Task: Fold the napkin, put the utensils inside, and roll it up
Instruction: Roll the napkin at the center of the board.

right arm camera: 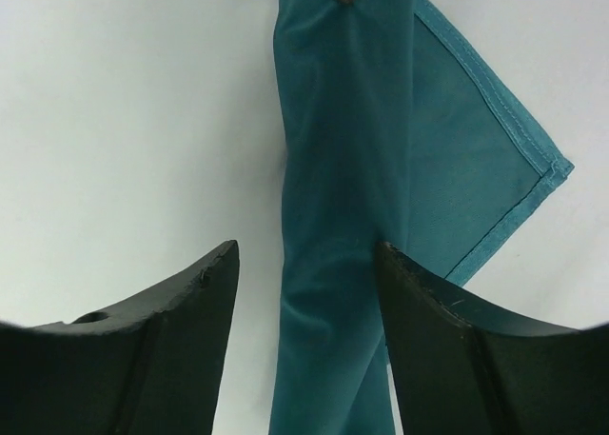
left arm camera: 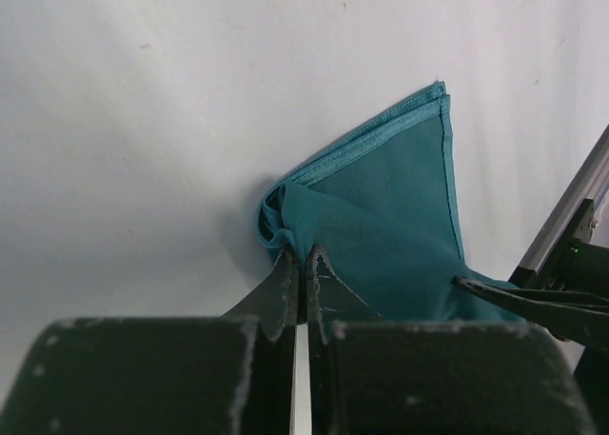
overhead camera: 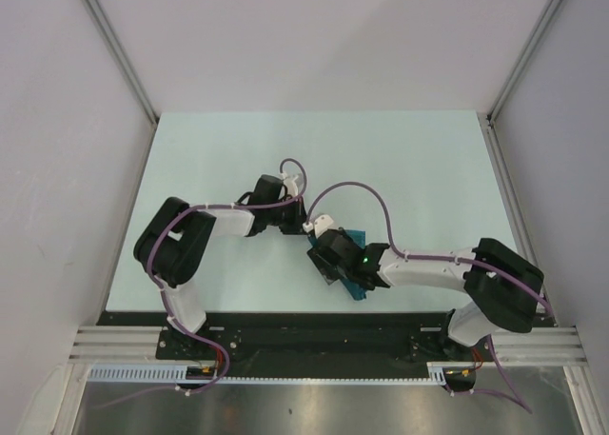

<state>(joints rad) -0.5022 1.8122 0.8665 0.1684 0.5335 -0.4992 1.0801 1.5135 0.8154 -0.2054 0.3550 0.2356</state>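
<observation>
Table (overhead camera: 400, 168): pale, fills the middle of the top view. Left arm (overhead camera: 186, 240) reaches in from the lower left and right arm (overhead camera: 447, 268) from the lower right. The two wrists meet just below frame centre, over the work. Napkin (left arm camera: 381, 216): lies on the table under both wrists, mostly hidden from above, with only teal slivers showing around the right wrist. The wrist views show it gathered into a long narrow band, with one hemmed triangular corner lying flat to the side (upper right of the left wrist view, right side of the right wrist view). Left hand (left arm camera: 297, 262): closed, pinching the bunched end of the band at lower centre of its view. Right hand (right arm camera: 306, 247): fingers apart, one either side of the band, not clamping. Cannot tell whether the pads touch the cloth. Fork: not visible in any view; it may be inside the cloth, but this cannot be confirmed. Judgement: the rolling step is in hand, and the roll is incomplete since the corner flap lies loose. The next move probably calls for the left hand to let go of its end while the right hand closes on the band or turns it over toward the flap. The band needs to be kept tight so the layers do not spring open.
</observation>
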